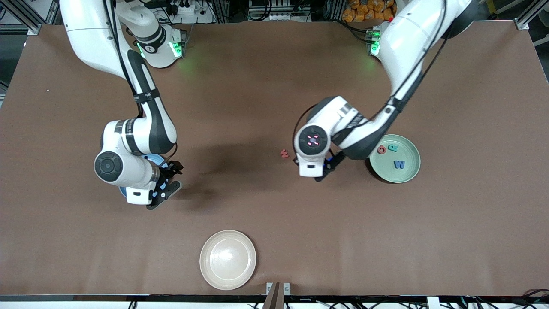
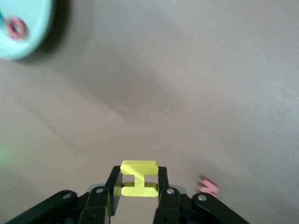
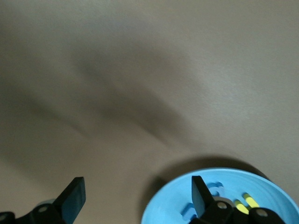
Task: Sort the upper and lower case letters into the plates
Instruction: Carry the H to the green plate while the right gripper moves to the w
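My left gripper (image 1: 327, 168) is shut on the yellow H (image 2: 138, 178) and holds it over bare table between the red w (image 1: 284, 153) and the pale green plate (image 1: 409, 171). That plate holds the red G (image 1: 381, 149), teal R (image 1: 393, 147) and blue W (image 1: 399, 164). The red w also shows in the left wrist view (image 2: 209, 185). My right gripper (image 1: 173, 178) is open and empty at the edge of the blue plate (image 3: 177, 205), which is mostly hidden under the right arm in the front view (image 1: 157, 159). The blue plate holds blue letters (image 3: 215, 189) and the yellow u (image 3: 246, 201).
A cream-beige plate (image 1: 227, 259) sits empty near the table's edge nearest the front camera. The brown table (image 1: 257, 86) lies bare toward the robots' bases.
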Action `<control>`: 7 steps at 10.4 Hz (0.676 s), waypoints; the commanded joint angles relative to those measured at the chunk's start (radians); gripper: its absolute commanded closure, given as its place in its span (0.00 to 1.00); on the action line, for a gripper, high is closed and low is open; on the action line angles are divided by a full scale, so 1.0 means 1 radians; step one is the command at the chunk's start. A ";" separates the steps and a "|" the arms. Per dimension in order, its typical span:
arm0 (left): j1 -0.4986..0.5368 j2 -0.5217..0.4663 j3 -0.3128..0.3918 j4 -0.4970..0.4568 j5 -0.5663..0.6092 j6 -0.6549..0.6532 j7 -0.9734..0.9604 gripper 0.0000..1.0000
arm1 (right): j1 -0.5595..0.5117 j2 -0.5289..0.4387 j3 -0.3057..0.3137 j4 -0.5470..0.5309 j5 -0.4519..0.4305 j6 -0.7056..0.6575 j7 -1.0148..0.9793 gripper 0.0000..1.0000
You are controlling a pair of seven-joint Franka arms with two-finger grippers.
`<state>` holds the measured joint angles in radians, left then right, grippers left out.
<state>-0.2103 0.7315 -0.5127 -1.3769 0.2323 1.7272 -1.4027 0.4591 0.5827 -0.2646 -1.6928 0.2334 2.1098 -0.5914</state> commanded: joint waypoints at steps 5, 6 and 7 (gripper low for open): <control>0.332 -0.268 -0.023 -0.457 0.068 0.143 0.495 1.00 | 0.137 0.009 -0.001 0.018 0.007 0.007 0.267 0.00; 0.389 -0.315 -0.023 -0.566 0.071 0.251 0.577 0.99 | 0.171 0.014 -0.001 0.025 0.007 0.013 0.335 0.00; 0.446 -0.348 -0.023 -0.647 0.073 0.341 0.653 0.98 | 0.199 0.019 0.001 0.028 0.007 0.018 0.405 0.00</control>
<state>0.1515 0.5042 -0.5187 -1.8289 0.2916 1.9348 -0.8445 0.6179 0.5860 -0.2592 -1.6866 0.2338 2.1238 -0.2795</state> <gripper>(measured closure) 0.656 0.000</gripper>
